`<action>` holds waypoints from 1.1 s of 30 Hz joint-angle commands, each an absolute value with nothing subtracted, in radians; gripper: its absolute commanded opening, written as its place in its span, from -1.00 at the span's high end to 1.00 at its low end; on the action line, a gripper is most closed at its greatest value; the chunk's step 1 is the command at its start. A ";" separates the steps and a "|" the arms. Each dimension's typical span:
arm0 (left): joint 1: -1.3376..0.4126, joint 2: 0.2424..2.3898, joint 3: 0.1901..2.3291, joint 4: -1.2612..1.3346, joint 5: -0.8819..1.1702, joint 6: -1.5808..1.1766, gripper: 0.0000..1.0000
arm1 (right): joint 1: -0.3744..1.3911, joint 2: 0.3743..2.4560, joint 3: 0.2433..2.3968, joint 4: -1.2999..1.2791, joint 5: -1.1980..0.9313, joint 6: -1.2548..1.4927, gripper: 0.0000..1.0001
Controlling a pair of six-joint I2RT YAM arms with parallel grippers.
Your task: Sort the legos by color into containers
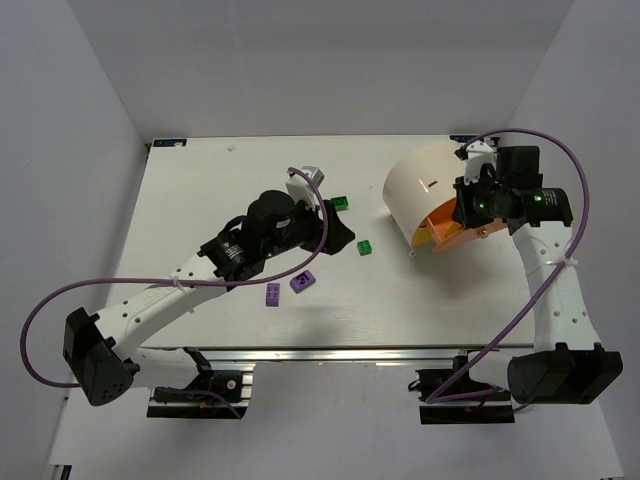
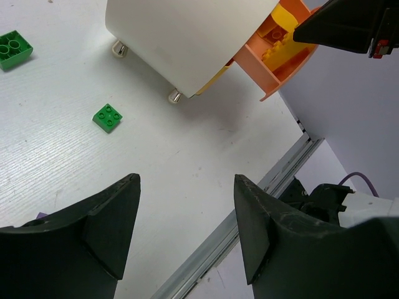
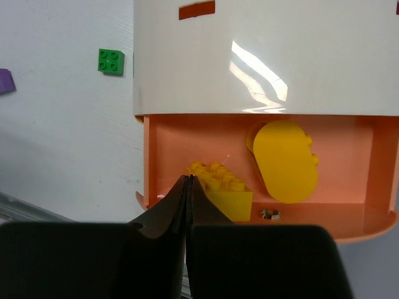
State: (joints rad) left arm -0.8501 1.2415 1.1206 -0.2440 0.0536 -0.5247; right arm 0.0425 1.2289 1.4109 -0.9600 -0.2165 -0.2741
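My white table (image 1: 190,190) bears the cream tub (image 1: 425,180) on its right. Two green legos (image 1: 366,246) lie mid-table, two purple legos (image 1: 272,294) closer to my side

The left gripper (image 1: 342,236) is hovering beside a green brick (image 1: 366,246) while the right gripper (image 1: 463,212) is sitting at the cream tub's (image 1: 420,180) orange end.

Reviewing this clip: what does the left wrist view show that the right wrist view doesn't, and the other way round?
Only the left wrist view shows the open left pincer, a hollow-topped green brick and the tub's metal feet.

Only the right wrist view shows a small nut lying in the drawer and the dark slot on the tub.

Both show the cream tub, its orange drawer holding a yellow brick, and a four-stud green brick.
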 commanded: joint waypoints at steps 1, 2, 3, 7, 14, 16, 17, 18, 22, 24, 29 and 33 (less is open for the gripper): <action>-0.847 1.198 1.121 -0.241 0.032 -0.526 -0.43 | 0.048 1.238 1.463 -0.976 -0.184 -0.310 1.00; -0.847 1.195 1.118 -0.241 0.031 -0.525 -0.43 | 0.048 1.242 1.465 -0.976 -0.164 -0.316 1.00; -0.847 1.193 1.117 -0.241 0.032 -0.526 -0.43 | 0.046 1.252 1.462 -0.977 -0.144 -0.316 1.00; -0.847 1.186 1.106 -0.241 0.025 -0.529 -0.43 | 0.043 1.247 1.465 -0.931 -0.078 -0.311 1.00; -0.847 1.178 1.104 -0.241 0.015 -0.529 -0.44 | 0.040 1.175 1.465 -0.772 -0.179 -0.236 1.00; -0.847 1.177 1.106 -0.244 0.014 -0.528 -0.44 | 0.041 1.097 1.398 -0.695 -0.163 -0.177 1.00; -0.847 1.177 1.108 -0.245 0.014 -0.526 -0.44 | 0.043 1.086 1.390 -0.674 -0.117 -0.163 1.00; -0.847 1.175 1.108 -0.250 0.015 -0.526 -0.45 | 0.041 1.095 1.391 -0.696 -0.082 -0.144 1.00; -0.847 1.166 1.104 -0.258 0.017 -0.526 -0.45 | 0.035 1.178 1.497 -0.906 0.075 -0.104 1.00; -0.847 1.161 1.095 -0.259 -0.020 -0.528 -0.45 | 0.029 1.146 1.487 -0.928 0.083 -0.110 1.00; -0.838 1.149 1.080 -0.261 -0.037 -0.531 -0.45 | 0.029 1.043 1.419 -0.923 0.130 -0.144 1.00; -0.838 1.135 1.062 -0.258 -0.048 -0.532 -0.44 | 0.025 1.025 1.428 -1.002 0.161 -0.130 1.00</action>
